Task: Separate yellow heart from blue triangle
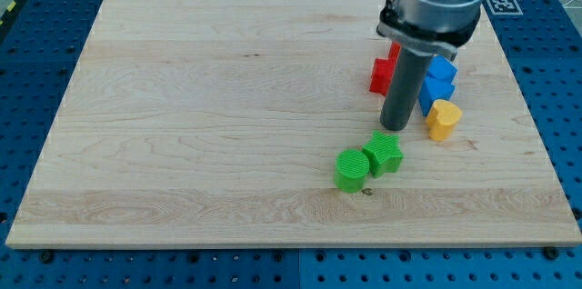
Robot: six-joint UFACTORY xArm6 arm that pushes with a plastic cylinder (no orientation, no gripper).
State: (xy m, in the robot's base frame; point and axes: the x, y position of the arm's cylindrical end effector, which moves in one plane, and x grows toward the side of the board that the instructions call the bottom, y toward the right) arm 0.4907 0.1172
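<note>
The yellow heart [444, 119] lies at the view's right on the wooden board [182, 125]. A blue block [434, 94] touches its upper left side, and a second blue block [443, 68] sits just above that; which one is the triangle I cannot tell. My tip [395, 127] rests on the board just left of the yellow heart, with a small gap between them. The rod hides part of the lower blue block.
A red block [383, 73] sits left of the blue blocks, partly behind the rod. A green star block [385, 153] and a green round block [351, 170] touch each other just below my tip. The board's right edge is close by.
</note>
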